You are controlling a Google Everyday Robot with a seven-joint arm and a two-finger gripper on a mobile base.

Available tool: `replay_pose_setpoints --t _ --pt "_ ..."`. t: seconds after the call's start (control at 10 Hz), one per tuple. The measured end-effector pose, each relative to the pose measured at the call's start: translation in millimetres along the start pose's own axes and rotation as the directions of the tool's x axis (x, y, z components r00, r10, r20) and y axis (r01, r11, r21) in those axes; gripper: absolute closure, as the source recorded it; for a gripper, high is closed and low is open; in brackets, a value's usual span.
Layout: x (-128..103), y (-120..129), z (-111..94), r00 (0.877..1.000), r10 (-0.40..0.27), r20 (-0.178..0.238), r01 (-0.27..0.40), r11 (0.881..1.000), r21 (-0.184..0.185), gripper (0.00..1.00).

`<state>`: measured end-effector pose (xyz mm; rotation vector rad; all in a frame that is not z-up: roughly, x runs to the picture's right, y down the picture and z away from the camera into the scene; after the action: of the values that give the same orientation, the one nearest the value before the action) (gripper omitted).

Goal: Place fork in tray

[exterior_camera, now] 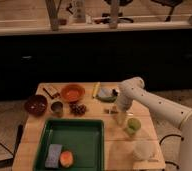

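My gripper [118,114] hangs from the white arm that reaches in from the right. It points down at the wooden table, just right of the tray's far right corner. A small thin silvery piece, seemingly the fork [110,111], lies on the table right at the gripper's left side; I cannot tell if they touch. The dark green tray [74,122] sits at the table's front left. It holds a blue sponge [53,154] and an orange fruit [66,158].
An orange bowl [72,92], dark brown bowl [35,105], small cup [57,107] and grapes [79,108] stand behind the tray. A yellow stick [96,89] and greyish bowl [107,94] lie at the back. A green cup [133,125] and clear cup [143,149] stand right.
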<state>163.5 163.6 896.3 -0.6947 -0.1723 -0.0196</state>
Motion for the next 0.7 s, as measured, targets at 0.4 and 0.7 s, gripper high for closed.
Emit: replay_pose_setpoints --t 0.4,0.7 --pt "1.0 -1.0 3.8 1.0 0.01 -0.009 -0.01 1.0 -0.002 0.72" --pt "2.1 0.9 0.9 1.0 0.008 -0.015 -0.009 1.0 -0.009 0.99"
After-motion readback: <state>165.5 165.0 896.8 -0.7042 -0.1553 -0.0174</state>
